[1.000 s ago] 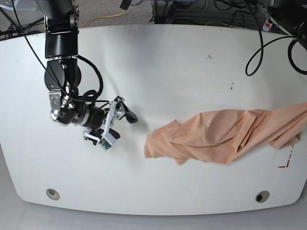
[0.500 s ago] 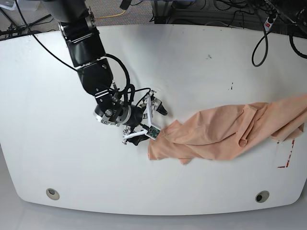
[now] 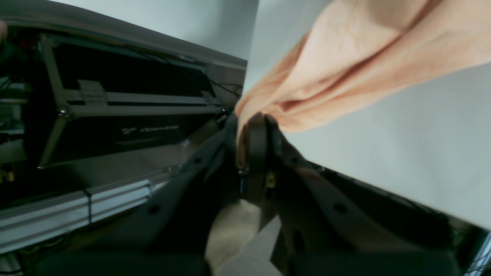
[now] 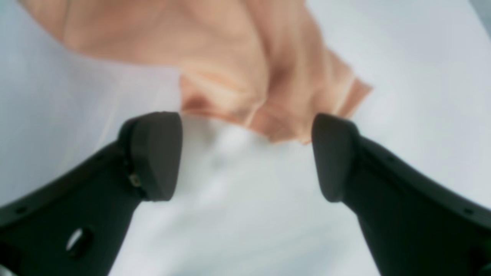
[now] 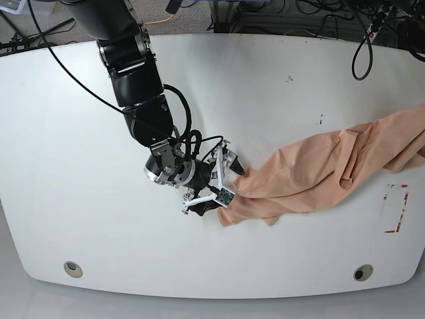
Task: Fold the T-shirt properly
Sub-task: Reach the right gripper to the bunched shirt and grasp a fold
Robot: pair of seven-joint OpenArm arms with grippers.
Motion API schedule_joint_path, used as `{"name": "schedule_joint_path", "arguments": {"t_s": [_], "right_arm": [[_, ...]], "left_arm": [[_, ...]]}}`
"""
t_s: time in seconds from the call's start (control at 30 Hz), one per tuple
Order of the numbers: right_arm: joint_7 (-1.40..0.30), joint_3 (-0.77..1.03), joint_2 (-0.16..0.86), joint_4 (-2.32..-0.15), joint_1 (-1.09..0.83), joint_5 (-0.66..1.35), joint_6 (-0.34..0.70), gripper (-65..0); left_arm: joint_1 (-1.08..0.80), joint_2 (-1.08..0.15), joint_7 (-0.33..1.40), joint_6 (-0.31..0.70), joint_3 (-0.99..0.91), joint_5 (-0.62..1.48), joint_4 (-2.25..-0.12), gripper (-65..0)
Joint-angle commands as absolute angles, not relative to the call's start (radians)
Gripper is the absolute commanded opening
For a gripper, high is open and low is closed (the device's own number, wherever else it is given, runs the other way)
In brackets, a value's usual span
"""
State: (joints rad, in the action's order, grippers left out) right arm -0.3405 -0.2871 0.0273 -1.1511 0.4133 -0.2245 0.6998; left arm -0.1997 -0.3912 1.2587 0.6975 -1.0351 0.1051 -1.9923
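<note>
My right gripper [image 4: 245, 157] is spread wide at the near hem of the wrinkled peach cotton T-shirt [image 5: 312, 176], bunched on the white table [image 5: 265, 86]. Left gripper [image 3: 251, 143] pinches the far end, probably off-table. Next: close, spread flat.

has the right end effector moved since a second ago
Yes. The right end effector has moved rightward, away from the table's left grommet, reaching the T-shirt.
</note>
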Motion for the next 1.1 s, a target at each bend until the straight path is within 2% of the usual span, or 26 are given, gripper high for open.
{"name": "schedule_joint_path", "arguments": {"t_s": [0.0,0.4,0.57,0.73,0.93,1.07], "right_arm": [[-0.315,-0.288,0.021,-1.171,0.453,-0.208,0.665,-14.7],[-0.291,-0.418,-0.019,-1.164,0.464,-0.206,0.659,-14.7],[-0.282,-0.418,-0.033,-1.089,0.489,-0.209,0.656,-14.7],[-0.183,-0.421,-0.028,-1.027,0.492,-0.216,0.613,-14.7],[-0.120,-0.420,-0.038,-0.989,0.486,-0.400,0.575,-14.7],[-0.053,-0.420,-0.038,-0.938,0.486,-0.453,0.575,-14.7]], "left_arm": [[-0.223,-0.414,1.221,0.698,-1.043,0.101,-2.003,-64.2],[-0.229,-0.414,1.218,0.698,-1.036,0.101,-2.003,-64.2],[-0.229,-0.414,1.218,0.698,-1.036,0.101,-2.003,-64.2],[-0.229,-0.414,1.218,0.698,-1.035,0.101,-2.003,-64.2],[-0.229,-0.412,1.218,0.698,-1.032,0.101,-2.002,-64.2],[-0.229,-0.412,1.218,0.698,-1.010,0.101,-2.002,-64.2]]}}
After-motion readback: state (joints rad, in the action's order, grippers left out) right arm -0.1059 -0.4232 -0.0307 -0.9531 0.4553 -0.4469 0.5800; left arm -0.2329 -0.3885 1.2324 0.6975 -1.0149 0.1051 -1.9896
